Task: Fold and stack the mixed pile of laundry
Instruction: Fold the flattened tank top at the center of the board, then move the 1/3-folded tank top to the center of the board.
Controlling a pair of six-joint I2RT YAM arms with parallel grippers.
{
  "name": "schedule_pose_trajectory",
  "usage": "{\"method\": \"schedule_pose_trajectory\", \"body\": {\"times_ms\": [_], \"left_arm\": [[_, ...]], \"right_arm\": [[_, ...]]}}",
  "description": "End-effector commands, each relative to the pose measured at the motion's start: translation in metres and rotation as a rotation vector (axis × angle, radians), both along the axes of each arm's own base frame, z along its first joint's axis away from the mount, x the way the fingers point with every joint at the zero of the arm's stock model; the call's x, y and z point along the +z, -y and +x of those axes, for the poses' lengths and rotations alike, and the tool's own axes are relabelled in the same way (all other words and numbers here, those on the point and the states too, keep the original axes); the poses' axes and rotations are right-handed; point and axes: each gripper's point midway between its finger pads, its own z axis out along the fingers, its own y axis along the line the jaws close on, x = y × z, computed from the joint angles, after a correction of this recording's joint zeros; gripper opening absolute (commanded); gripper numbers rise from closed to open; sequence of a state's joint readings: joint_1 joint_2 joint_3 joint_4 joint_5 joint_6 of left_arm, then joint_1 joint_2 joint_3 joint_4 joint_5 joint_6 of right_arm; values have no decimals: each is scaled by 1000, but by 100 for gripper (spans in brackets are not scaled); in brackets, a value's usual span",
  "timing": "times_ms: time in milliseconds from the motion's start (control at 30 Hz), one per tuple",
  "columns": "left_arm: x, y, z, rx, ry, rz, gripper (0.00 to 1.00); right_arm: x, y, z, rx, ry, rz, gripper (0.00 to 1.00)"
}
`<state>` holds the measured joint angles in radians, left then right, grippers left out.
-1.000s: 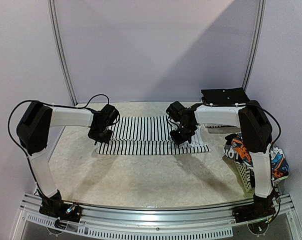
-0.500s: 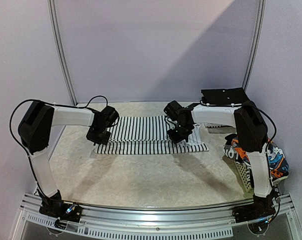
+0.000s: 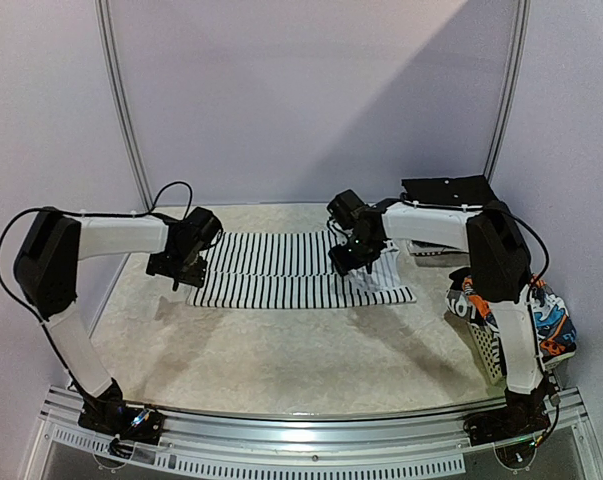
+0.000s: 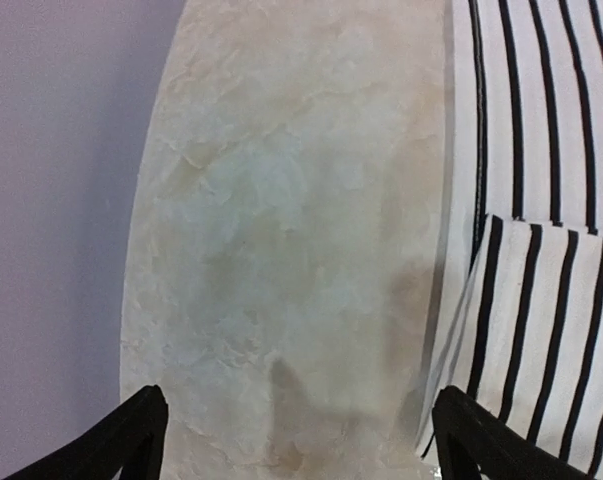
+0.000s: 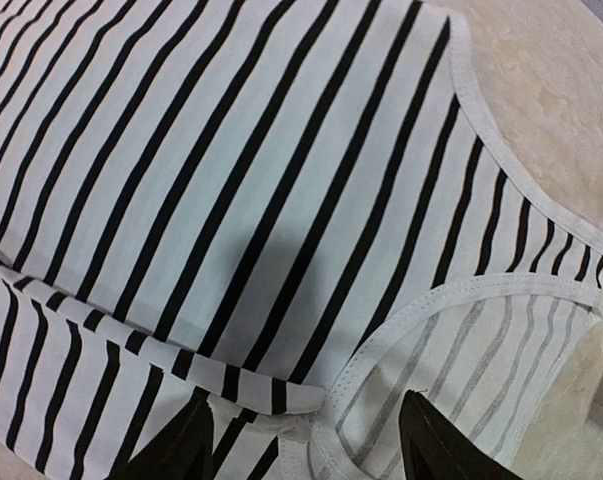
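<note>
A white garment with thin black stripes (image 3: 301, 270) lies flat and folded on the table's far half. My left gripper (image 3: 176, 268) hangs just off its left edge. In the left wrist view that gripper (image 4: 301, 440) is open over bare table, with the striped cloth (image 4: 546, 250) to its right. My right gripper (image 3: 349, 262) is over the garment's right part. The right wrist view shows it (image 5: 306, 445) open above the cloth, near the neckline (image 5: 461, 290) and a folded hem (image 5: 161, 345), holding nothing. A garment with orange and blue print (image 3: 556, 325) hangs from the basket.
A white lattice basket (image 3: 489, 348) stands at the table's right edge by the right arm. A black flat object (image 3: 449, 190) sits at the back right. The table (image 3: 281, 350) is pale mottled stone, with walls close on three sides.
Both grippers have opened and let go of the striped garment, which now lies folded. The left gripper has moved left off the cloth. The right has shifted slightly back.
</note>
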<state>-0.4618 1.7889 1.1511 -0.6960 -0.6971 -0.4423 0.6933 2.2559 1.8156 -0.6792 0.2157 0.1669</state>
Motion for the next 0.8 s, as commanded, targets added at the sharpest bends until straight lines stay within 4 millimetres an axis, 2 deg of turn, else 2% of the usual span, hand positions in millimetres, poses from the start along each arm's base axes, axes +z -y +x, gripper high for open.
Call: {"method": "schedule_pose_trajectory", "body": {"times_ms": [0, 33, 100, 133, 200, 233, 333, 467, 600, 767], "left_arm": [[40, 0, -5, 9, 171, -56, 90], [40, 8, -7, -24, 178, -92, 87], [33, 31, -9, -110, 179, -181, 78], [28, 45, -8, -163, 171, -231, 74], [16, 70, -9, -239, 143, -338, 65], [10, 81, -8, -264, 130, -385, 58], [-4, 100, -7, -295, 101, -469, 47], [-21, 110, -6, -310, 89, -507, 43], [-41, 109, -7, -298, 58, -494, 42], [-61, 104, -16, -269, 17, -485, 41]], "right_arm": [[44, 1, 7, -31, 91, 82, 66], [51, 1, 0, -23, 99, 113, 66], [54, -1, -14, 1, 90, 183, 62], [50, -3, -23, 14, 73, 220, 59], [57, -9, -40, 45, 60, 311, 52], [49, -12, -52, 66, 23, 345, 46], [42, -19, -69, 108, -26, 420, 31], [10, -15, -75, 81, -87, 402, 18], [-24, -6, -79, 44, -131, 351, 16], [-52, 9, -83, 8, -154, 273, 15]]}}
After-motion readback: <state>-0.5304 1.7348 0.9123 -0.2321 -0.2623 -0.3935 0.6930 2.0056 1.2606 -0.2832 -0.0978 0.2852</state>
